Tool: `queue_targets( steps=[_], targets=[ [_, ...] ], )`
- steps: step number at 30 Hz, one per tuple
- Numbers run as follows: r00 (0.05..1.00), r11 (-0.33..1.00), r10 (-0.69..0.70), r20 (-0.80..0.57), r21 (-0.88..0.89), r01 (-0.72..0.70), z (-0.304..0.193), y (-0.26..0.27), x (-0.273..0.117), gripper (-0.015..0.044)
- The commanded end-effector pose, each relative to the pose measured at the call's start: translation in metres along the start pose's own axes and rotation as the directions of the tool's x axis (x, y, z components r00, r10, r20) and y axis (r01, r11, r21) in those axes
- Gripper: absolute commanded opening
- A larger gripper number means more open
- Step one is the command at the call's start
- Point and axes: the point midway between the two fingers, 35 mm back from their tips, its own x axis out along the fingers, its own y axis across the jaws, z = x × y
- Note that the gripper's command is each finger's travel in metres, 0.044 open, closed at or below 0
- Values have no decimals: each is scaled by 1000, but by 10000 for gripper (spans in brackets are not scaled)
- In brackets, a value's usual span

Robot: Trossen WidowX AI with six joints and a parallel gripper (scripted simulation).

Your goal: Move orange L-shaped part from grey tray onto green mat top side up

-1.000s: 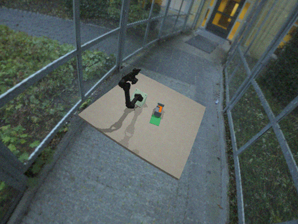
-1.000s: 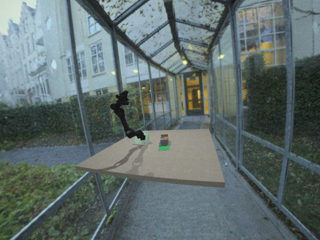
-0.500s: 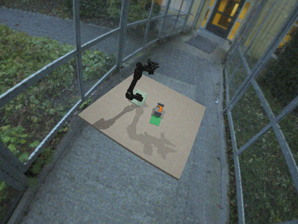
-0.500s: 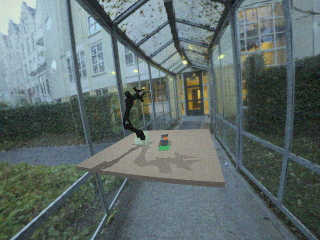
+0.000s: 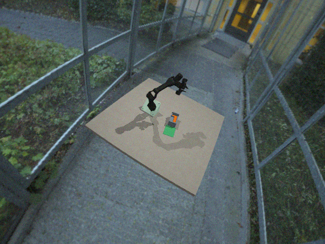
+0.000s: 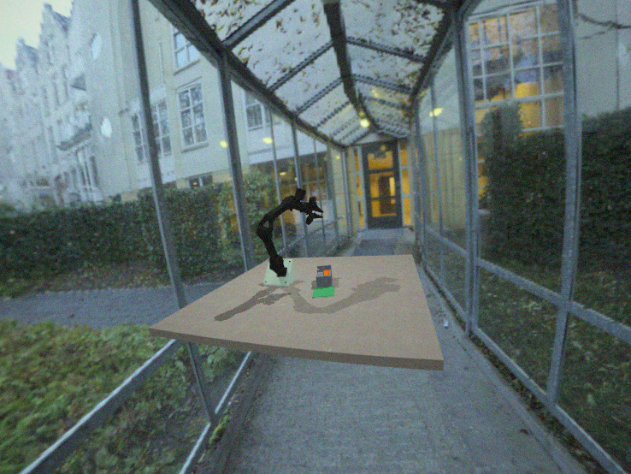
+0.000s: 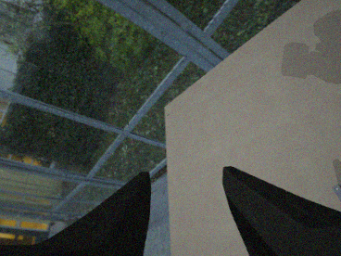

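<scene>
At twelve o'clock above the tray (image 5: 172, 124) (image 6: 324, 281), the gripper (image 5: 185, 89) (image 6: 321, 213) (image 7: 187, 178) hangs released, fingers part-open. Best close it fully, then lower straight onto the part's (image 5: 175, 118) (image 6: 327, 273) L-end, pressing gently

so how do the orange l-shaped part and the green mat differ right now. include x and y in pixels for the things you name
The orange L-shaped part (image 5: 175, 118) (image 6: 327, 273) sits in the grey tray (image 5: 172, 124) (image 6: 324, 281); the flat green square mat (image 5: 169, 131) (image 6: 323, 292) lies on the tan board (image 5: 143, 142) (image 6: 356, 331) beside it. The part is raised above the board, while the mat lies low against it. The part covers less area than the mat. Both are plain, single-coloured pieces.
</scene>
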Motion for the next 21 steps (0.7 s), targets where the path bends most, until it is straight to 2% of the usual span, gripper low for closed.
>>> queue_targets(
  steps=[1,5,8,10,16,21],
  targets=[
    [963,963,-225,-148,-185,197,-28,-47,52,180],
    [799,832,-504,-327,-432,348,-66,-118,96,180],
    [576,703,-685,-447,-613,360,-95,-177,110,180],
    [462,653,-742,-486,-679,335,-106,-200,111,180],
    [447,647,-748,-490,-686,331,-108,-205,113,180],
    [448,648,-748,-490,-686,331,-127,-234,133,180]
  ],
)
